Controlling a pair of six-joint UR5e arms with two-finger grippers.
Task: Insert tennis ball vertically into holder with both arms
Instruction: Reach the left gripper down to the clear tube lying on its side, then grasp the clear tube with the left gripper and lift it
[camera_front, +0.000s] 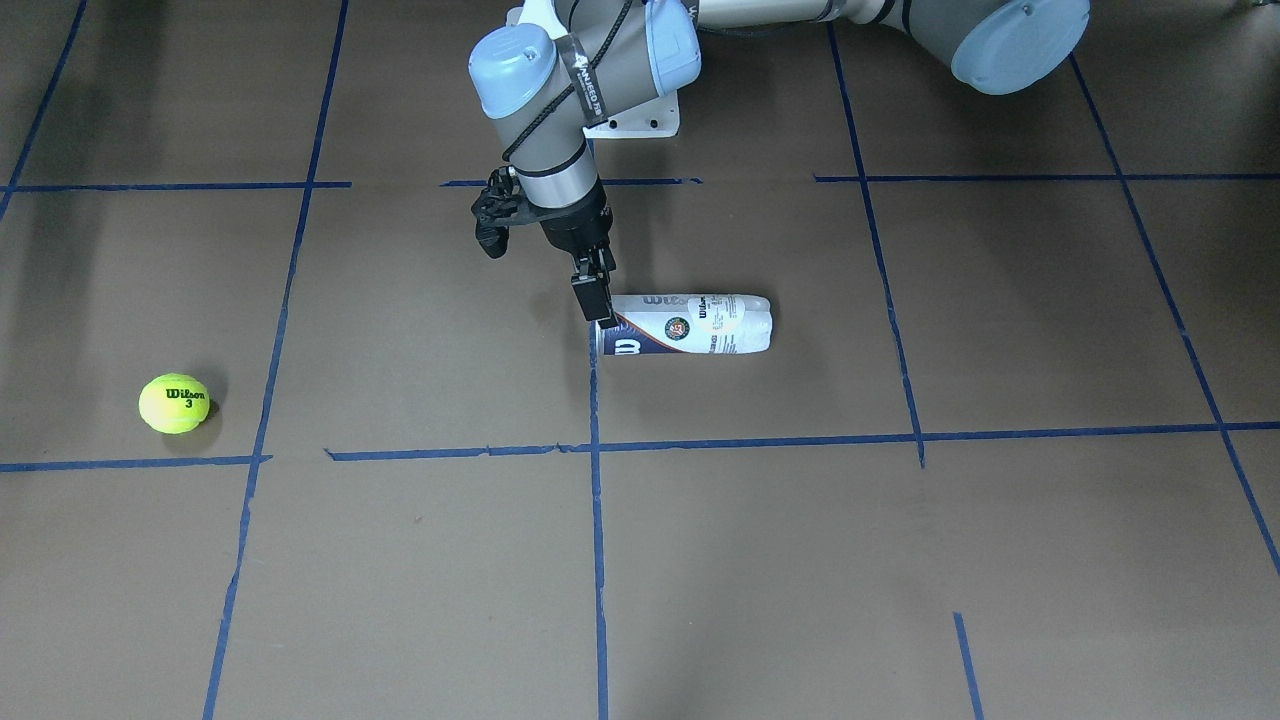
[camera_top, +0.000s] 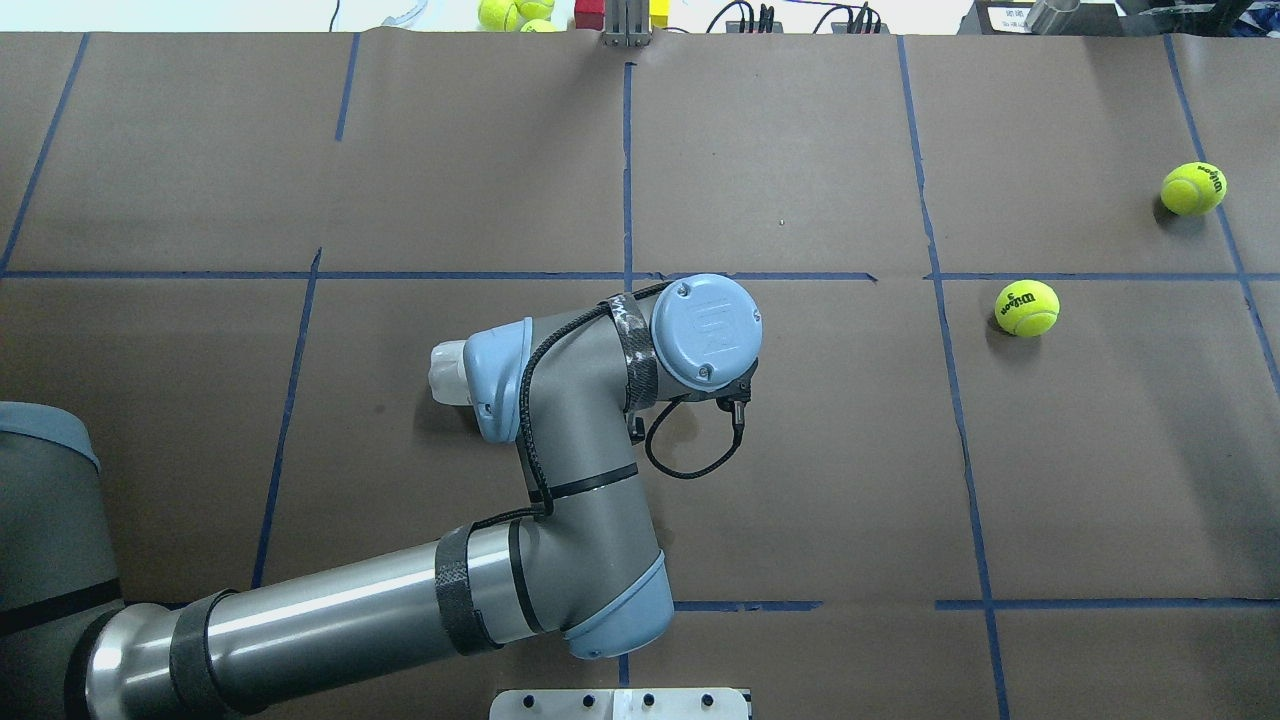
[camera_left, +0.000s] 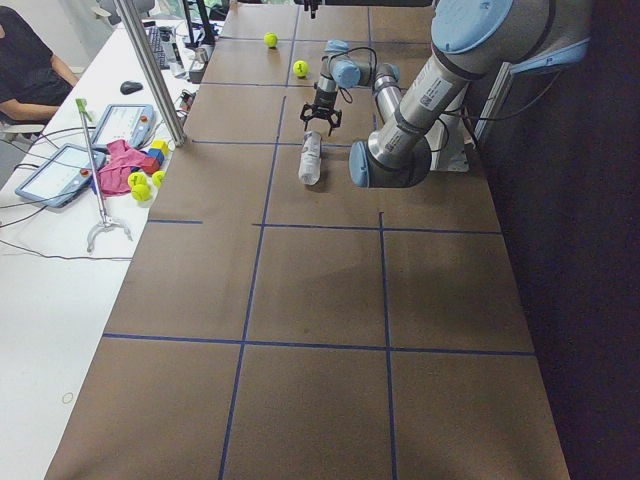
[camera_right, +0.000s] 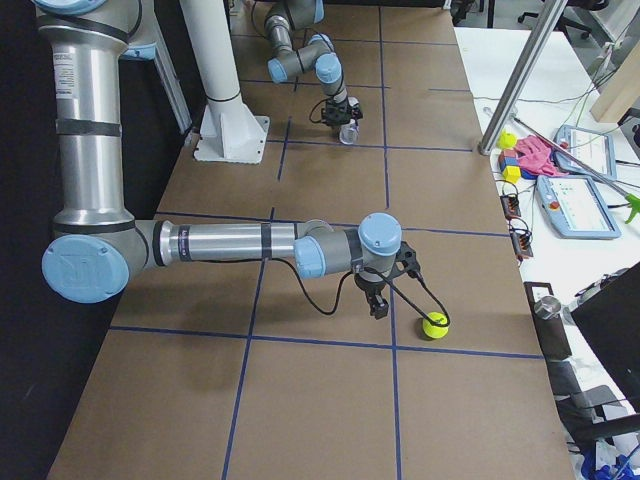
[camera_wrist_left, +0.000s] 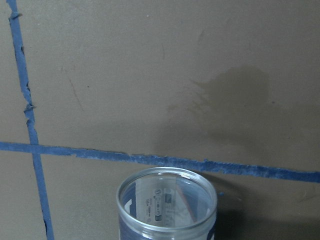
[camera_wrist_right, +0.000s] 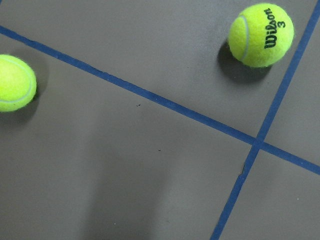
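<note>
**Reader:** Where does the holder (camera_front: 690, 325) lie, and which way does it face?

**Legend:** On its side on the brown table (camera_front: 400, 580), label showing. The metal-rimmed open mouth faces the robot's right and the closed end faces its left. In the overhead view only the closed end shows, because the left arm (camera_top: 560, 480) covers the remainder.

**Reader:** And the left gripper (camera_front: 604, 318)?

**Legend:** Its fingers point down at the holder's mouth, tips at the rim. They are spread wide apart, not pinching the rim. The left wrist view shows only the mouth and the table beyond it.

**Reader:** The tennis ball (camera_front: 175, 403)?

**Legend:** Resting on the table well apart from the holder, off its open end toward the robot's right and somewhat nearer the operators' side, "Wilson 3" print showing. A second ball (camera_top: 1193, 188) lies farther from the holder in the same direction.

**Reader:** The right gripper (camera_right: 378, 308)?

**Legend:** Seen only from the table's end, fingers pointing down, far from the holder. Its opening cannot be told, but it holds nothing.
</note>
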